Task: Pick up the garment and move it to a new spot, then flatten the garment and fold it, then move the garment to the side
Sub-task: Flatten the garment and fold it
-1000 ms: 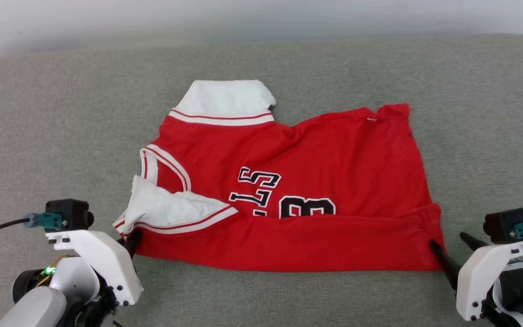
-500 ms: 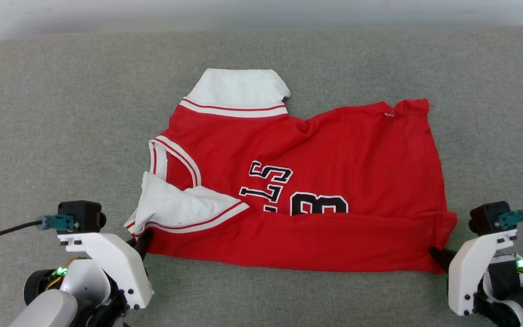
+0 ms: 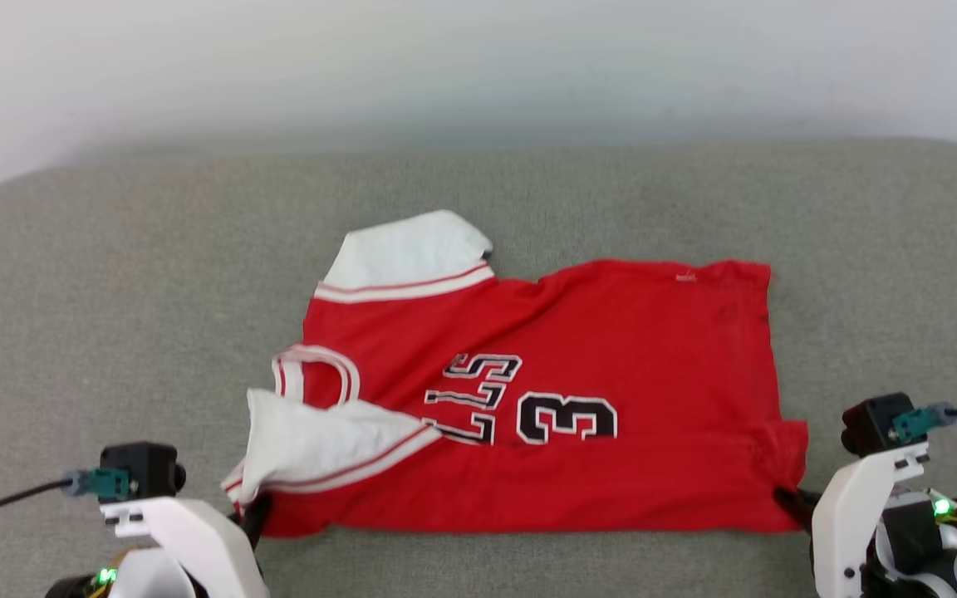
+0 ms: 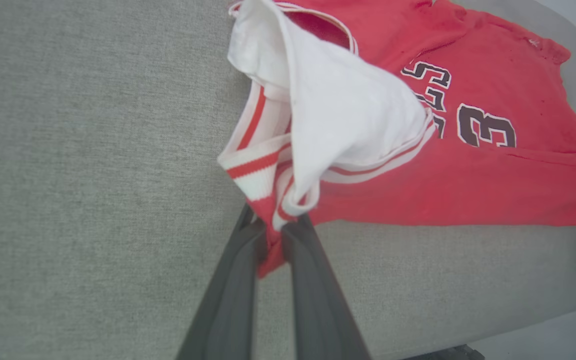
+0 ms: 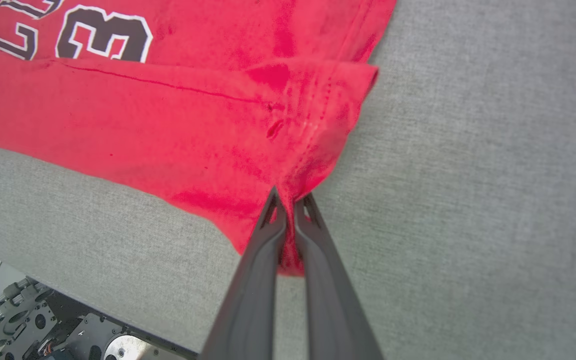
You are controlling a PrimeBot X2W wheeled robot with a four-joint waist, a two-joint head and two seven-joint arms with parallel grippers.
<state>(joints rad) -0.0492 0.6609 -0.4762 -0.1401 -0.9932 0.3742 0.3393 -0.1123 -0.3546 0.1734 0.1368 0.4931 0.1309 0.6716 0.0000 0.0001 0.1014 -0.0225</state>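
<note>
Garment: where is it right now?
Head view: the garment lies spread at the centre of the grey cushion, its near-left corner held by the left pincer and near-right corner by the right pincer.

Work surface (image 3: pixel 113 291): grey woven fabric, padded and matte, with rounded far corners. The weave is fine and uniform across its width. Behind it is a plain white wall (image 3: pixel 478 66), with a faint grey scuff at upper right. A soft shadow runs along the join of wall and surface. Lighting is even and diffuse. Past the surface's near edge, the left wrist view shows pale floor (image 4: pixel 543 340).
</note>
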